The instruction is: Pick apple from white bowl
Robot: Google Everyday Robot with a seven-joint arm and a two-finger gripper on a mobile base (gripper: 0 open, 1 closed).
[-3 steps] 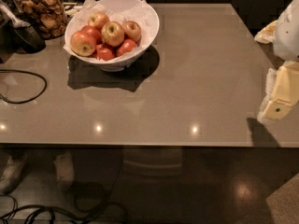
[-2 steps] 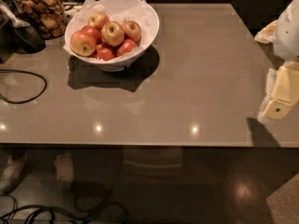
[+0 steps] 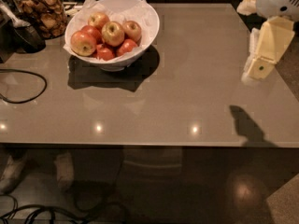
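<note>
The white bowl (image 3: 150, 28), lined with crumpled white paper, stands at the back left of the grey table (image 3: 187, 92). It holds several apples. The large golden-yellow apple (image 3: 113, 33) with a red blush sits on top in the middle, among smaller redder apples. My gripper (image 3: 256, 69) hangs over the table's right side, cream-coloured and pointing down and left. It is far to the right of the bowl, well apart from it, and its shadow falls on the table below it.
A glass jar of brown snacks (image 3: 42, 10) stands behind the bowl at the back left. A dark object (image 3: 25, 35) and a black cable loop (image 3: 32, 87) lie at the table's left. More cables lie on the floor in front.
My gripper has moved up and a little left in the view, further over the table. The bowl and apples have not moved.
</note>
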